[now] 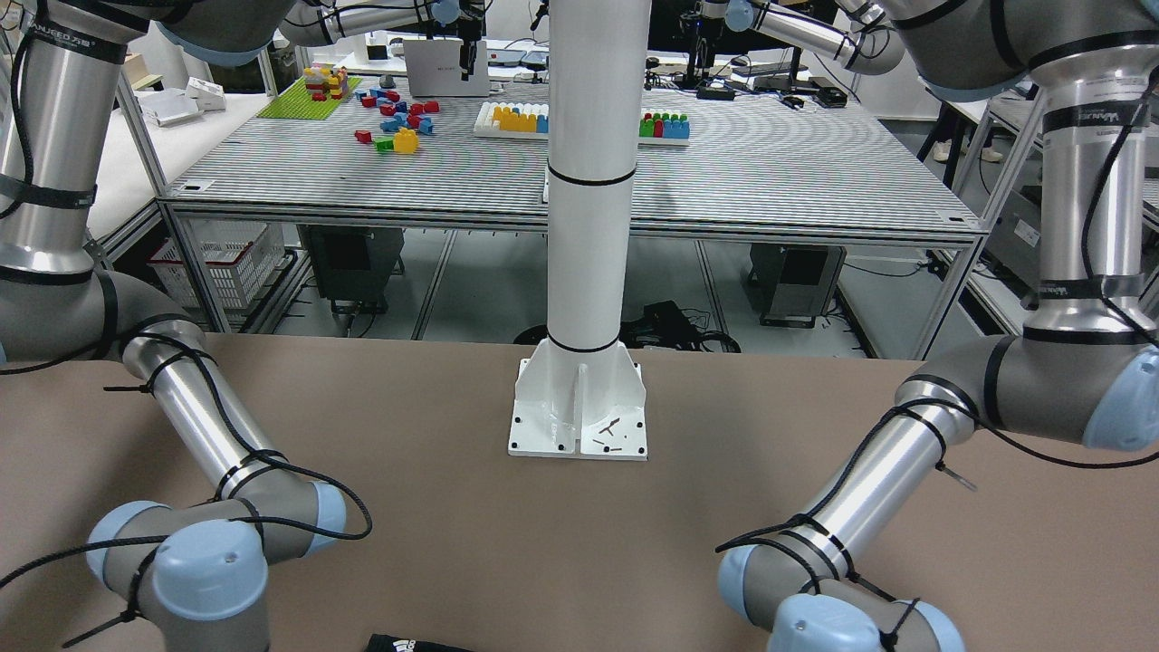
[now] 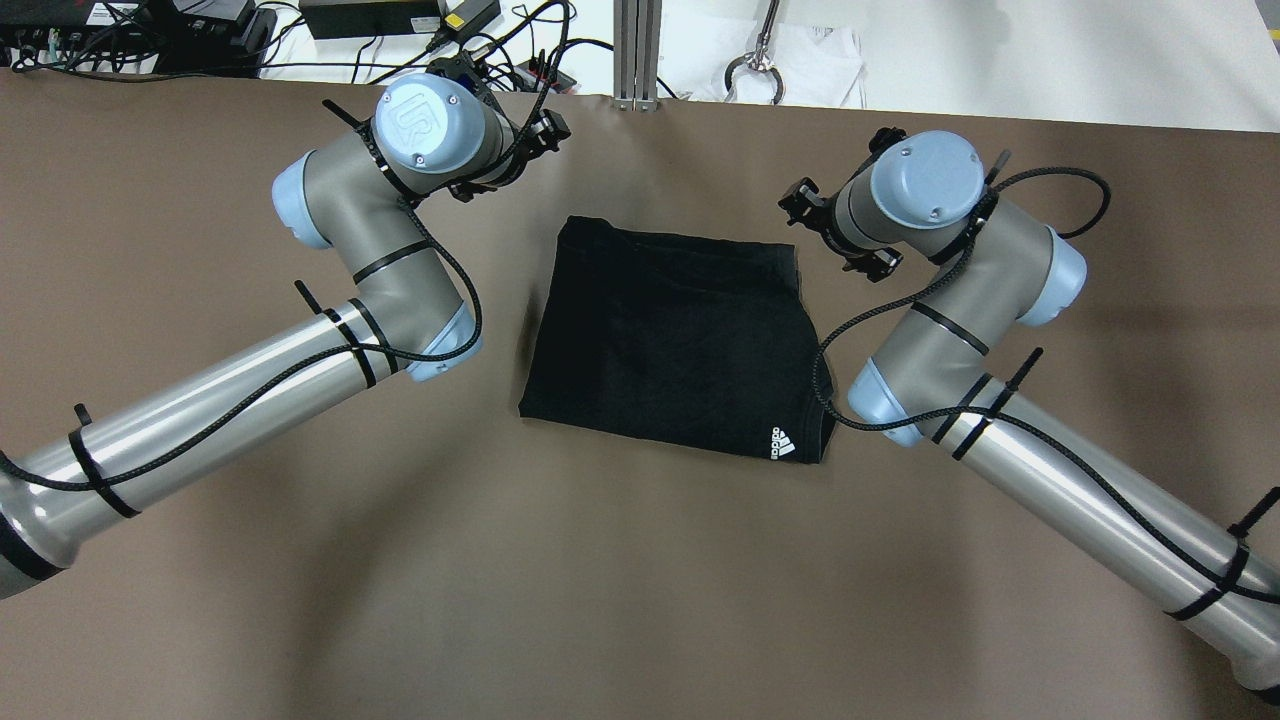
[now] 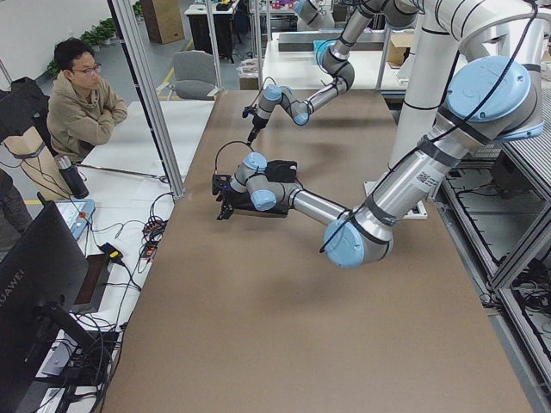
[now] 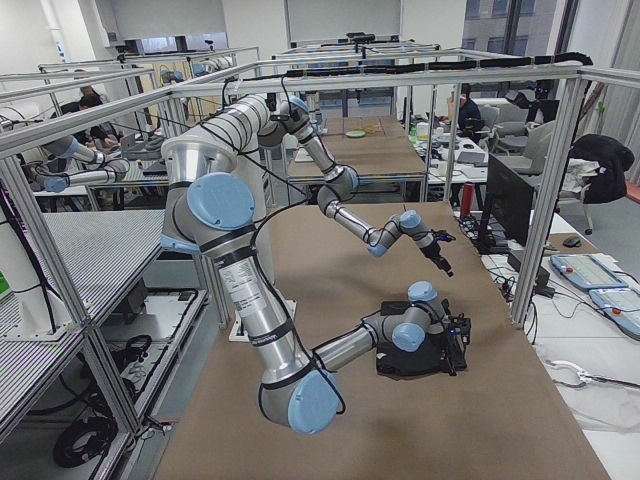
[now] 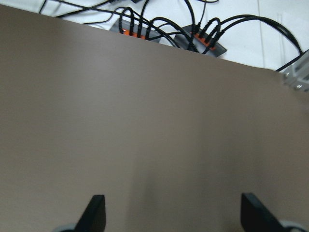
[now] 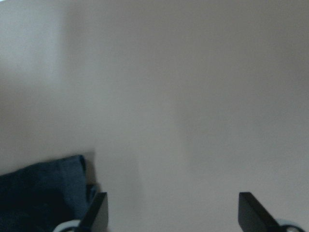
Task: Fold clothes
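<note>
Fingertips (image 5: pixel 96 212) of my left tool (image 5: pixel 176 215) stand spread wide, with nothing pinched and only bare brown bench (image 5: pixel 145 121) between them. This tool points at the bench near its far edge, where cables (image 5: pixel 169 34) run past on the white table beyond. In the overhead view it sits off the garment's far left corner, clear of the cloth.

My right tool (image 6: pixel 174 212) is spread too and empty, over bare bench. A dark corner of the garment (image 6: pixel 43 193) lies just beside one fingertip; I cannot tell whether they touch. From overhead this tool hangs close by the garment's far right corner.

Between my two arms the garment (image 2: pixel 680 340) lies flat on the bench as a black, roughly rectangular fold. Its small white mark (image 2: pixel 783 444) is at the near corner on my right side.

In the front-facing view only a sliver of the black cloth shows at the bottom edge, well apart from the white pillar (image 1: pixel 589 181) and its base plate (image 1: pixel 579 435).
</note>
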Robot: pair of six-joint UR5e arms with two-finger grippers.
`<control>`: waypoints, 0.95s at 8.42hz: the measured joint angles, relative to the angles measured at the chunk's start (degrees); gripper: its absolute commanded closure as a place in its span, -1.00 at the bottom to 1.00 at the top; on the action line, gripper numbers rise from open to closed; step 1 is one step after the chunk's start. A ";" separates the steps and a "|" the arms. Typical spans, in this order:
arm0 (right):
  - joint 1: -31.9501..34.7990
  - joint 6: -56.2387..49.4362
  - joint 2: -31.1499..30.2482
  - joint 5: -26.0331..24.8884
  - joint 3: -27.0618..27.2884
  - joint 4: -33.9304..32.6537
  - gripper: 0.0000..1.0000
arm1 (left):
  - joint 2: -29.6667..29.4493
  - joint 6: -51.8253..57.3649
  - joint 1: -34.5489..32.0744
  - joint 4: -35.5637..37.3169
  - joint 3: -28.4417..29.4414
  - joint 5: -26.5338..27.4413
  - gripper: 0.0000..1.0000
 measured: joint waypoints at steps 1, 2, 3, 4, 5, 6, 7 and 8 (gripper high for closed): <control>2.85 -10.63 -3.20 0.04 1.29 0.02 -0.90 | 4.93 7.51 -1.67 0.56 -5.29 -0.12 -1.00; 6.22 -20.79 -5.87 0.06 1.87 0.27 -0.90 | 11.56 14.88 -4.10 1.32 -11.78 -0.60 -1.00; 9.52 -29.16 -8.33 0.09 2.08 0.59 -0.90 | 18.76 21.72 -7.08 1.96 -18.22 -2.10 -1.00; 12.87 -37.20 -10.92 0.09 2.15 0.83 -0.90 | 25.73 28.13 -10.81 2.85 -24.04 -4.40 -1.00; 16.50 -45.09 -13.37 0.16 2.14 1.25 -0.90 | 31.81 34.88 -14.71 4.14 -28.93 -6.62 -1.00; 20.55 -52.37 -15.61 0.70 2.02 1.99 -0.90 | 36.77 42.26 -18.79 5.43 -32.44 -8.11 -1.00; 24.84 -58.97 -17.60 2.46 1.84 2.59 -0.90 | 40.67 49.47 -22.82 6.21 -34.36 -9.01 -1.00; 28.78 -64.73 -19.67 4.61 1.79 3.38 -0.90 | 43.87 55.95 -26.40 6.53 -35.22 -9.45 -1.00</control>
